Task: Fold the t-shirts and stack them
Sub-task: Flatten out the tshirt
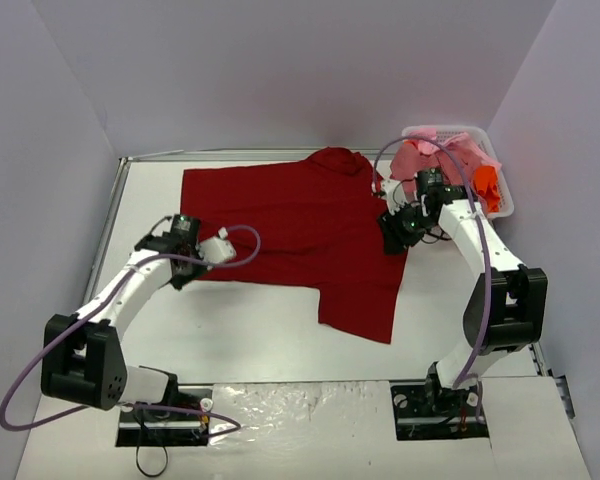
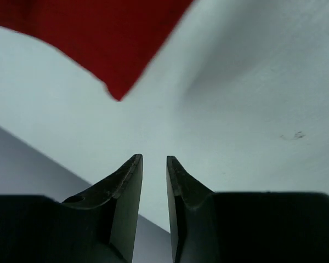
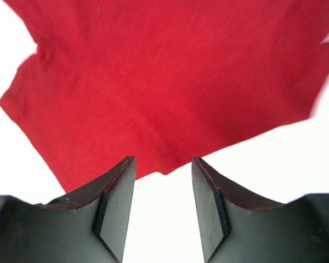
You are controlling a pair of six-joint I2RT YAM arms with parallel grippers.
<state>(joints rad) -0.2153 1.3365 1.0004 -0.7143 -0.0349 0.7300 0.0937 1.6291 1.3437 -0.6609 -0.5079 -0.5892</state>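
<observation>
red t-shirt spread between narrow-gapped left hand and wider right hand, both empty; white basket beside

wht tbl, dk red tee, basket

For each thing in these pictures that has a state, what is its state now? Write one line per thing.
Dark red t-shirt: spread out on the table, not folded, bunched at its far edge.
Basket: upright, with shirts inside.
Pink and orange t-shirts: crumpled in the basket, not folded.
Left gripper: jaws slightly apart, holding nothing.
Right gripper: jaws open, holding nothing.
</observation>
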